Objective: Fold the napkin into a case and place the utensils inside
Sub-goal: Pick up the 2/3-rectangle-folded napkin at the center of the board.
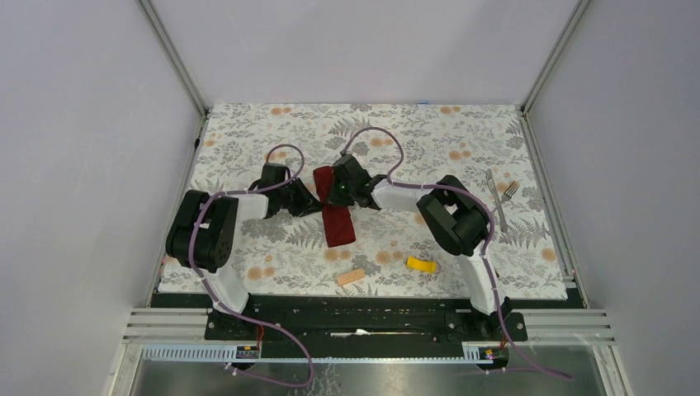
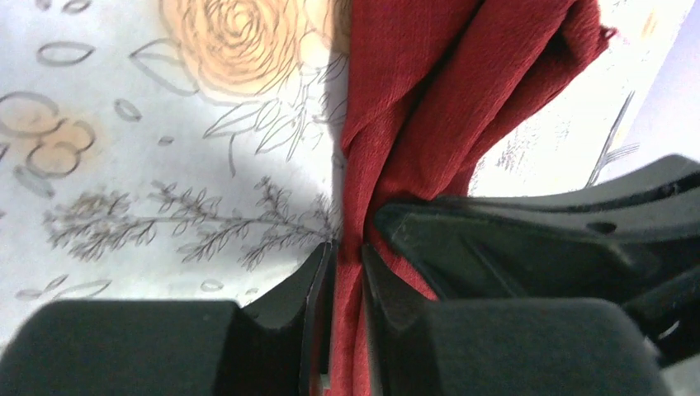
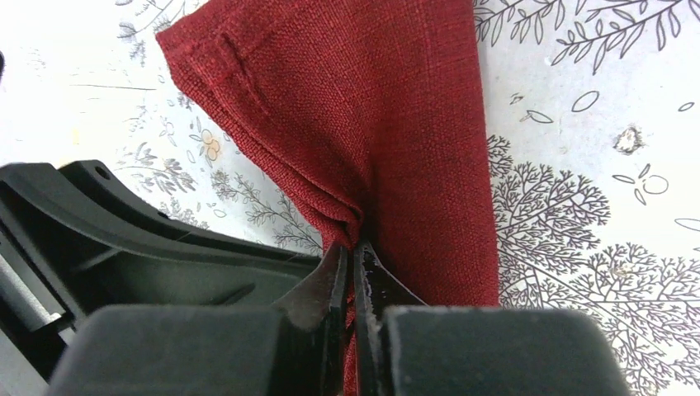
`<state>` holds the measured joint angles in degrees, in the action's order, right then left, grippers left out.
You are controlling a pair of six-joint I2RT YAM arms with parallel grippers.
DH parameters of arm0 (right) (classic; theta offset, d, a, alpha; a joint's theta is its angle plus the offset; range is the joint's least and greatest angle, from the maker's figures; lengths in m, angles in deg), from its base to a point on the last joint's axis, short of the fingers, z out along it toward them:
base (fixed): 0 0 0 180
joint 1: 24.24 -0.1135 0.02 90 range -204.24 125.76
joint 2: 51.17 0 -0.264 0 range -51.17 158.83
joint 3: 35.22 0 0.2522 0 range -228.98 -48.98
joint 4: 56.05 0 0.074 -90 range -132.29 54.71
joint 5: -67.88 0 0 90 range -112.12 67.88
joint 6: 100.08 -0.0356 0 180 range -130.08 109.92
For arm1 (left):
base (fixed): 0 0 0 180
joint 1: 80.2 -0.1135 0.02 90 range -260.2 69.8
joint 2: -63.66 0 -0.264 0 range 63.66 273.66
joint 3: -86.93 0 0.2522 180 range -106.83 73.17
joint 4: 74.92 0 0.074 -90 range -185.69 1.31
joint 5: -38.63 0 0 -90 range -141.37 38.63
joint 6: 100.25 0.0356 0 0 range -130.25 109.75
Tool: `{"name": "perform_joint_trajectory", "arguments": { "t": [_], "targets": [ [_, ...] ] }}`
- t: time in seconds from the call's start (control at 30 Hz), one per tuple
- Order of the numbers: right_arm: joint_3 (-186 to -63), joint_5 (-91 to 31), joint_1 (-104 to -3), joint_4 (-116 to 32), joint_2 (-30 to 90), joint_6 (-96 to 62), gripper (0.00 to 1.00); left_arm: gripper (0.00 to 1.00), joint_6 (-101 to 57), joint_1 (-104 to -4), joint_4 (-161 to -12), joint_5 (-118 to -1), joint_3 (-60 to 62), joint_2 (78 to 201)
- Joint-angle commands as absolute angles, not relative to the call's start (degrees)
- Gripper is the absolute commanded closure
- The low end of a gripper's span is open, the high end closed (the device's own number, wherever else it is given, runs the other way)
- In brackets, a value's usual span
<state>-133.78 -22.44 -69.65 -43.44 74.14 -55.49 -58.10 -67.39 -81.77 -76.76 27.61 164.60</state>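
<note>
Dark red napkin (image 1: pixel 339 228) lies approx. at centre of the floral table (image 1: pixel 248 136), folded to a narrow strip running 12-to-6 o'clock. L gripper (image 2: pixel 347 250) comes in from 9 o'clock, its jaws pinching a fold of the cloth. R gripper (image 3: pixel 350 252) reaches in from 3 o'clock, jaws nearly pressed together on a bunched edge of the napkin. Silver knife (image 1: pixel 496 198) and fork (image 1: pixel 511 190) lie side by side out at 3 o'clock, well apart from the cloth; whether they touch is hard to tell. Tan block (image 1: pixel 351 277) and yellow block (image 1: pixel 421 265) sit approx. 5 o'clock of the napkin, nr the front edge.
</note>
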Motion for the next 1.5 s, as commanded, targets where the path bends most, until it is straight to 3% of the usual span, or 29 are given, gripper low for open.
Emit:
{"name": "perform_joint_trajectory", "arguments": {
  "t": [0.0,0.2,0.4,0.57,0.67,0.83,1.2,1.47],
  "targets": [
    [-128.16,-27.98,-68.68,-51.52,71.88,-56.67,0.94,0.73,-56.48,-68.94,-82.29,-77.28,30.15,159.20],
    [-126.16,-29.99,-67.55,-54.16,71.61,-57.02,0.94,0.45,-57.21,-68.67,-77.16,-83.07,35.22,154.11],
    [-125.85,-31.36,-67.39,-55.39,71.36,-57.58,0.93,0.41,-57.03,-63.16,-77.09,-78.68,36.01,155.25],
    [-126.55,-32.69,-67.14,-55.34,71.31,-57.43,0.92,0.47,-58.14,-61.12,-78.48,-75.32,35.54,159.33],
    [-126.94,-33.14,-67.13,-54.00,70.97,-55.99,0.87,0.63,-60.08,-60.46,-77.34,-75.59,36.33,161.41],
    [-127.58,-34.19,-66.89,-50.29,68.48,-48.03,0.74,0.77,-70.22,-59.22,-63.32,-79.65,43.85,162.28],
    [-135.49,-36.25,-66.17,-47.74,68.63,-28.90,0.36,0.80,-73.97,-58.80,-56.34,-79.03,49.77,162.74],
    [-142.26,-33.30,-66.23,-45.61,73.00,-26.87,0.40,0.81,-73.97,-58.78,-55.42,-78.89,49.92,163.88]
  ]
}}
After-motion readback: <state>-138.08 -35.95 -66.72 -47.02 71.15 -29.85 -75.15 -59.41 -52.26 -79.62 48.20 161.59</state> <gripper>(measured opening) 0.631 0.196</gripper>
